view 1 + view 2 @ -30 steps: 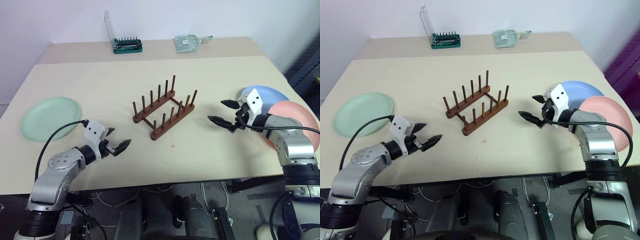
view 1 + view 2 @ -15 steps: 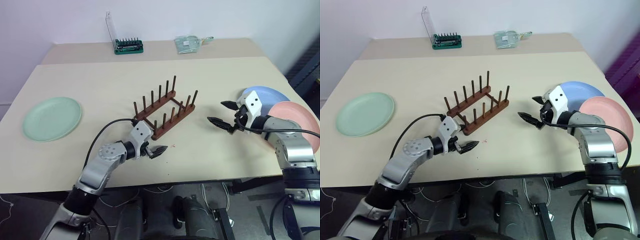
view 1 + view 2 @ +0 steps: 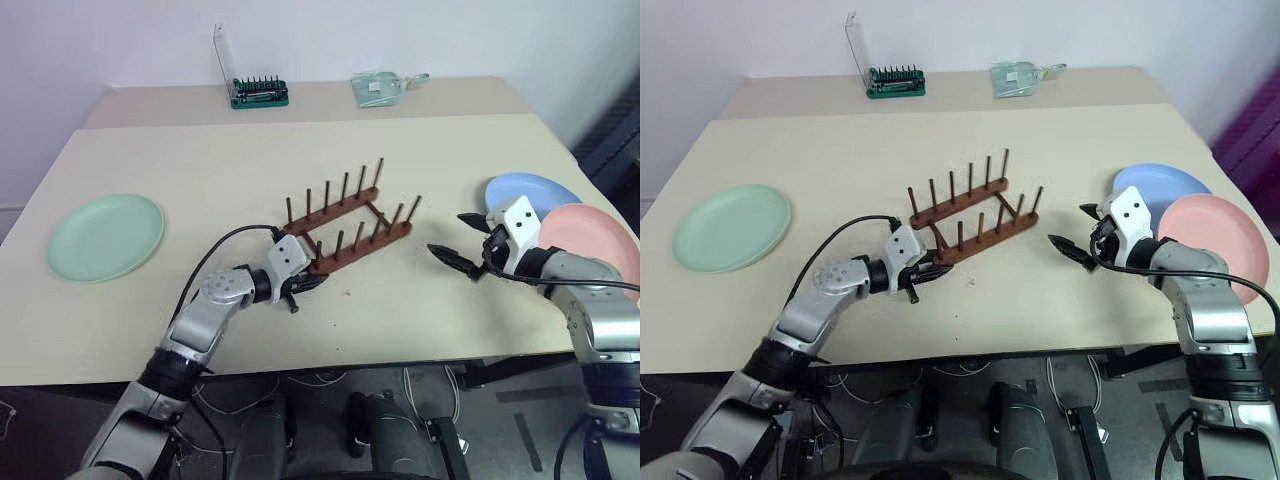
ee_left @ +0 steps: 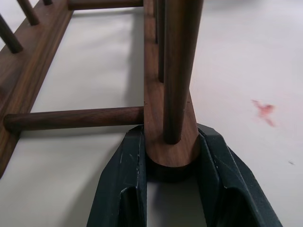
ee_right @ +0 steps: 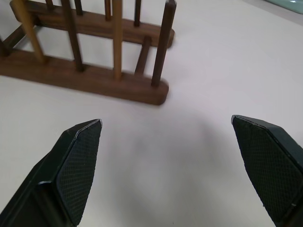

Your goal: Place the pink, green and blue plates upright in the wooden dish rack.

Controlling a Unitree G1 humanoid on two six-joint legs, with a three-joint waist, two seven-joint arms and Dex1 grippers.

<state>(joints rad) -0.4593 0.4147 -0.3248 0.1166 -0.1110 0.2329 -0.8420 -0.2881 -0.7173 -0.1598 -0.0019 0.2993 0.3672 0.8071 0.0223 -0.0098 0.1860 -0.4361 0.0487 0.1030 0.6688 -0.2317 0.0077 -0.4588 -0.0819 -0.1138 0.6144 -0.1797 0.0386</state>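
We are seeing the left gripper (image 4: 171, 165) clamping the near rail end of the wooden dish rack (image 3: 350, 222); the right gripper (image 5: 173, 163) is standing wide apart beside it.

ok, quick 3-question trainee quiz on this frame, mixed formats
1. True or false: the left gripper has its fingers closed on the end of a rail of the wooden dish rack.
2. Which plate partly covers the blue plate? A) green plate B) pink plate C) none
3. Fill in: the right gripper is ____, holding nothing.

Key: 1 true; 2 B; 3 open
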